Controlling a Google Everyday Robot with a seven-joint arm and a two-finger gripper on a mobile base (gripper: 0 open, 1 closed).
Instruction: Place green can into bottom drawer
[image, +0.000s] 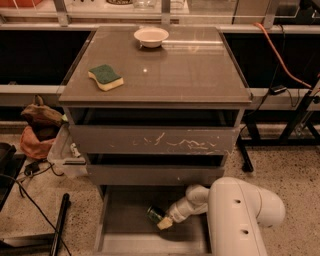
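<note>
The bottom drawer stands pulled out from the foot of the cabinet, its flat floor bare on the left side, which is why the arm can reach down into it from the front right of the cabinet. The two drawers above it sit nearly flush with the cabinet front, so they leave the way in clear. On the cabinet top, a green-topped sponge lies toward the front left and a small white bowl sits at the back; neither has a part in this job.

Inside the open drawer, right of its middle, the green can is tipped on a slant with one end pointing up and to the left. It looks low over the floor, though I cannot tell whether it touches. The gripper is closed on the can, gripping it at its lower right end, so the can juts out to the left of the claw. The white arm reaches in from the cabinet's right front corner, wrist angled down, which suits setting the can on the floor
</note>
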